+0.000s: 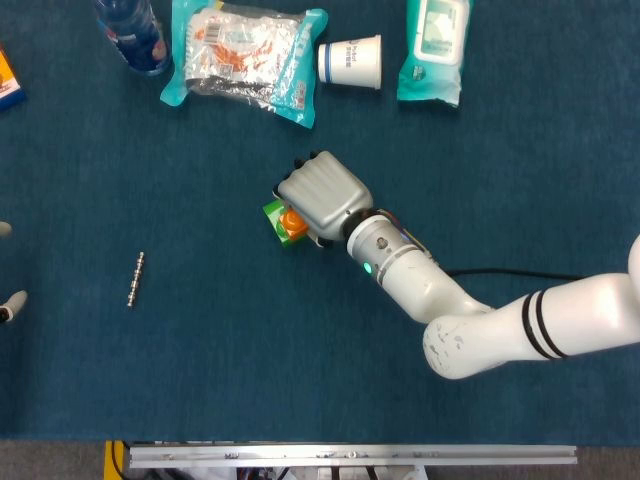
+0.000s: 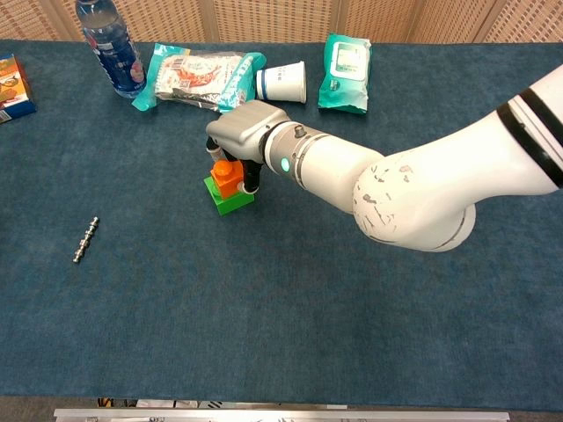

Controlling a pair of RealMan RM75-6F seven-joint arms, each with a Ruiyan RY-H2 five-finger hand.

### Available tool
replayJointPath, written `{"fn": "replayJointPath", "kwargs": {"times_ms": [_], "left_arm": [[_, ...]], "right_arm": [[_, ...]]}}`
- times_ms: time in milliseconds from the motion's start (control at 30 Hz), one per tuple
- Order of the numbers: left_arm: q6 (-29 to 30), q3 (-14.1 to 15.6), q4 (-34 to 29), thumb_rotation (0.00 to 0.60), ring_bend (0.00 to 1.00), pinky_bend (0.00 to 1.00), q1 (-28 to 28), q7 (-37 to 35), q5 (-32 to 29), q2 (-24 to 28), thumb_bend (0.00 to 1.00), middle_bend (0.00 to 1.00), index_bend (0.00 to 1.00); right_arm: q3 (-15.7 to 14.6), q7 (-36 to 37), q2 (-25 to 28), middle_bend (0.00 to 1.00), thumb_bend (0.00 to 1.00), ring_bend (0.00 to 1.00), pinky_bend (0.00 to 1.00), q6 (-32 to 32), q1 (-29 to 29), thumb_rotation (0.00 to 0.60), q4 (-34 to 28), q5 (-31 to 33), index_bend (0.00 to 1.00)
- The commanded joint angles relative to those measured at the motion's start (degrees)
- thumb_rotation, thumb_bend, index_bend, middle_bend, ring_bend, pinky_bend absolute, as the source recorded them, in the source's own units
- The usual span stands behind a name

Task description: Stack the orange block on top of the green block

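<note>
1. At the far left edge of the blue carpeted bench [image 2: 264,334], an orange-and-blue cardboard box [image 2: 15,85] is cut off by the frame, and in the head view two pale fingertips of the left robot hand [image 1: 8,306] just poke in at the left edge; I cannot tell how that hand is set.
2. A small jointed metal rod [image 2: 84,240] lies alone on the left side, with open carpet all around it.
3. Along the far edge, left to right: a clear plastic water bottle with a blue label [image 2: 109,46], a teal crinkled snack bag [image 2: 195,77], a white paper cup on its side [image 2: 283,82], and a teal pack of wet wipes [image 2: 344,61].
4. Near the middle, the small orange plastic block [image 2: 227,176] sits on top of the green plastic block [image 2: 229,195], which rests on the bench.
5. The right robot hand [image 2: 244,132] hangs over the stack, its pale fingertips [image 2: 250,182] down on both sides of the orange block, gripping it.
6. The white right arm [image 2: 422,189] stretches off to the right edge; the near half of the bench is open.
</note>
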Motion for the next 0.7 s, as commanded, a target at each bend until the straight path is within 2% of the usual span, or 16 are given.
{"fn": "replayJointPath", "kwargs": {"times_ms": [33, 700], "left_arm": [[0.0, 0.0, 0.1, 0.6, 0.28, 0.26, 0.0, 0.0, 0.0, 0.0, 0.16, 0.33, 0.28], [0.0, 0.0, 0.4, 0.6, 0.28, 0.26, 0.2, -0.6, -0.1, 0.2, 0.16, 0.33, 0.28]], "right_arm": [[0.2, 0.2, 0.0, 0.44, 0.31, 0.26, 0.28, 0.1, -0.1, 0.6, 0.1, -0.3, 0.57], [0.7, -0.7, -1.3, 0.44, 0.31, 0.26, 0.28, -0.4, 0.4, 0.6, 1.3, 0.2, 0.57]]}}
